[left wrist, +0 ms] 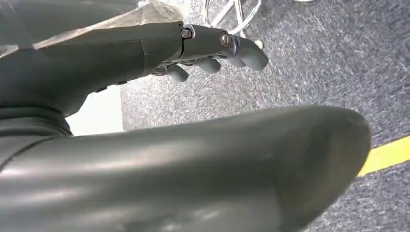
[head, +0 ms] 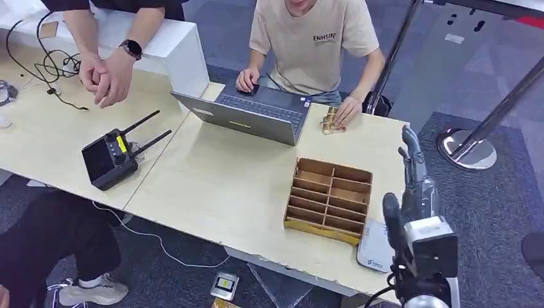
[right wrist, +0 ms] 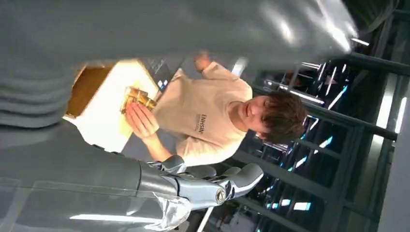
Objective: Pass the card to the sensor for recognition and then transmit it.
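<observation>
- Head view: my right hand (head: 416,172) stood raised past the right edge of the table (head: 218,186), fingers straight, pointing up and close together, holding nothing.
- A flat grey sensor (head: 374,247) lay on the table's near right corner, just beside the wooden divider tray (head: 329,200) and right under my right forearm.
- A small stack of gold cards (head: 331,121) sat at the far right of the table, touched by the hand of a person in a beige shirt (head: 314,38) who sat behind a laptop (head: 253,115).
- A black controller (head: 110,157) with two antennas lay on the left part of the table; another person's clasped hands (head: 106,77) rested beyond it, near some black cables (head: 48,64).
- Left wrist view: my left hand (left wrist: 212,50) hung over grey carpet (left wrist: 329,63), its fingers gently curled, a little apart, and empty. A yellow line (left wrist: 387,153) crossed the floor.
- Right wrist view: my right hand's fingers (right wrist: 227,186) stretched out together in the air with nothing in them. Beyond them the seated person's hand held the gold cards (right wrist: 137,98) on the table's corner, beside the tray (right wrist: 87,87).
</observation>
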{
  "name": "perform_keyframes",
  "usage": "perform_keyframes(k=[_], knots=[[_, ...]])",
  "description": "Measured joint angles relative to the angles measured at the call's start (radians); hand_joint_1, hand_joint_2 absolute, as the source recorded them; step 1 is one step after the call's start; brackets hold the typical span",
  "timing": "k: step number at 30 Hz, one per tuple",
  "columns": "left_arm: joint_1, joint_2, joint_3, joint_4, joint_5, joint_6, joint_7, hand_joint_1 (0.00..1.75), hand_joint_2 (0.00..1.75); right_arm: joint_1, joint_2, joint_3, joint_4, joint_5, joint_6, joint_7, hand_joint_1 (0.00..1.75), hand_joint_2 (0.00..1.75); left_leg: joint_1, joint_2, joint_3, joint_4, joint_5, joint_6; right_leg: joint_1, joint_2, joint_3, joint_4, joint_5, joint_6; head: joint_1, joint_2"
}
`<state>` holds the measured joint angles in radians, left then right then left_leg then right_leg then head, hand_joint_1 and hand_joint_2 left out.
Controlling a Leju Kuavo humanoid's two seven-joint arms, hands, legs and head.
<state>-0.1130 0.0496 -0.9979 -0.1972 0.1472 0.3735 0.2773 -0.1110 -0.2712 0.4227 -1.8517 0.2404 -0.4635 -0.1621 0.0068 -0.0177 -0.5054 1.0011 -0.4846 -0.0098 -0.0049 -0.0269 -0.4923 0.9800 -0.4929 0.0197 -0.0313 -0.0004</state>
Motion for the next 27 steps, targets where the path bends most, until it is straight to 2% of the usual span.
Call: perform_keyframes(k=[5,10,18,27], knots=[[-0.001,0.006,0.000,0.000,0.003,-0.026,0.024,0.00,0.00,0.001,0.000,0.001,0.000,-0.009,-0.002,-0.009,0.00,1.75,0.000,0.000,0.000,0.000,0.000,0.000,0.000,0.000,0.000,0.000,0.000,0.000,0.000,0.000],[-0.001,0.010,0.000,0.000,0.000,-0.032,0.023,0.00,0.00,0.001,0.001,0.005,0.000,-0.008,-0.002,-0.010,0.00,1.75,0.000,0.000,0.000,0.000,0.000,0.000,0.000,0.000,0.000,0.000,0.000,0.000,0.000,0.000],[-0.001,0.010,-0.001,0.000,-0.017,-0.008,-0.002,0.00,0.00,0.007,-0.006,0.002,0.000,-0.005,-0.020,-0.005,0.00,1.75,0.000,0.000,0.000,0.000,0.000,0.000,0.000,0.000,0.000,0.000,0.000,0.000,0.000,0.000],[-0.001,0.009,-0.002,0.000,-0.018,-0.012,-0.018,0.00,0.00,0.011,-0.018,-0.005,0.000,0.003,-0.027,0.013,0.00,1.75,0.000,0.000,0.000,0.000,0.000,0.000,0.000,0.000,0.000,0.000,0.000,0.000,0.000,0.000]])
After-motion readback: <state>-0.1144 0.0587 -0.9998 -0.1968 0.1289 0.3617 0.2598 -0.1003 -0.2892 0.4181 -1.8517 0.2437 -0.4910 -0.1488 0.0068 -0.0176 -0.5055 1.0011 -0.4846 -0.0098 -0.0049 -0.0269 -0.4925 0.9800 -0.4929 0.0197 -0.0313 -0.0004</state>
